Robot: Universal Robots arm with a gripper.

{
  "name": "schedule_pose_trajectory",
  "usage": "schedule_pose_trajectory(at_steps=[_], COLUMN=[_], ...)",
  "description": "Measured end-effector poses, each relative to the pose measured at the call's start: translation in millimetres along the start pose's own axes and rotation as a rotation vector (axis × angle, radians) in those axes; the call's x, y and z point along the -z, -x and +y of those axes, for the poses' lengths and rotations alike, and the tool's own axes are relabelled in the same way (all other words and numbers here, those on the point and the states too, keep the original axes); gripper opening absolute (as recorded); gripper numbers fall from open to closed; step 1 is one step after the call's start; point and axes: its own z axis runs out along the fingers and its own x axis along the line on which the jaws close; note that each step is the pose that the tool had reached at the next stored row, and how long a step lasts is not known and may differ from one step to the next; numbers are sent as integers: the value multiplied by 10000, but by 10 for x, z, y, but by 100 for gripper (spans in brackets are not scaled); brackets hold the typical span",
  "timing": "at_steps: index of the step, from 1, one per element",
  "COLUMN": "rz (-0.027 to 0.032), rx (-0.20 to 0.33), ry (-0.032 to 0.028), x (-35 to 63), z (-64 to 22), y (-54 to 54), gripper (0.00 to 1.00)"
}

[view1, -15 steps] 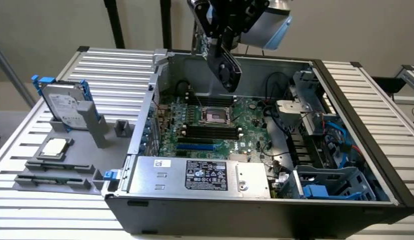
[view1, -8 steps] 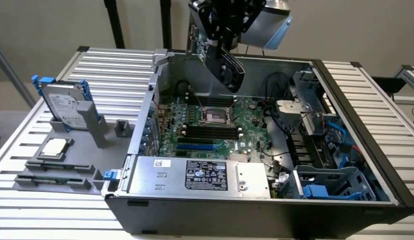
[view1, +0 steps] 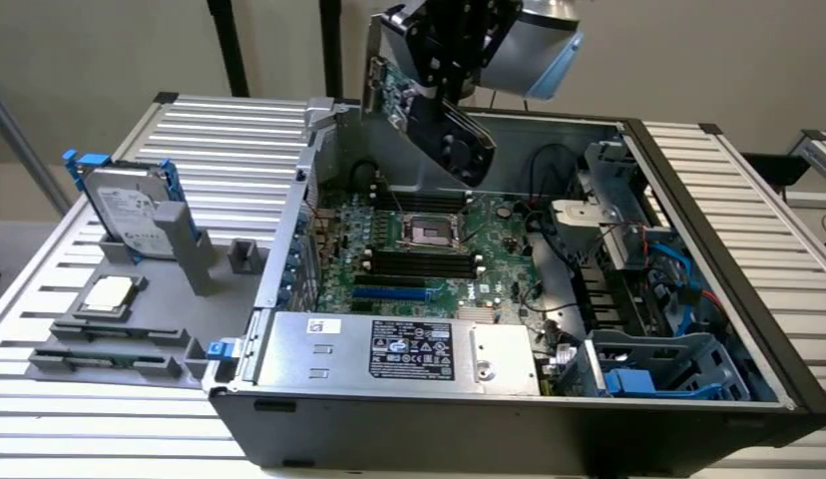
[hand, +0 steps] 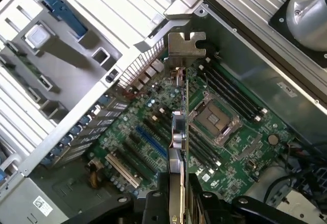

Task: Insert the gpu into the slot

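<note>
Gpu [view1: 456,140] is hanging below the jaws, which are clamping its shrouded body, with the slot [view1: 390,295] lying well beneath them; it is looking stiff, fairly light and fragile, best held by shroud, not board

The gpu [view1: 447,135], a black-shrouded card with a green board edge and a silver end bracket, is hanging tilted, well above the motherboard [view1: 500,254]. The slot [view1: 390,295], a long bright-blue strip, is lying unoccupied on it.
</note>
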Motion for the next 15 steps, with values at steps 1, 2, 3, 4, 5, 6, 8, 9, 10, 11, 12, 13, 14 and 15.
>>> schedule_pose_trajectory(at_steps=[1,2,3,4,5,6,8,9,10,11,12,13,14,15], rz=[10,19,28,36,43,49,59,63,65,66,67,68,68,69], rx=[184,358,543,727,902,1081,1446,1636,1817,1995,2176,2355,2536,2721], ry=[-11,-21,-31,-43,-56,-69,-97,-112,-127,-142,-157,-172,-186,-201], x=[-7,-15,-22,-30,-36,-43,-56,-63,-69,-75,-82,-88,-95,-102], z=[0,-1,-1,-2,-3,-3,-4,-5,-5,-6,-6,-6,-7,-7], y=[0,1,1,1,1,2,2,2,3,3,3,3,4,4], gripper=[26,26,26,26,26,26,26,26,26,26,26,26,26,26])
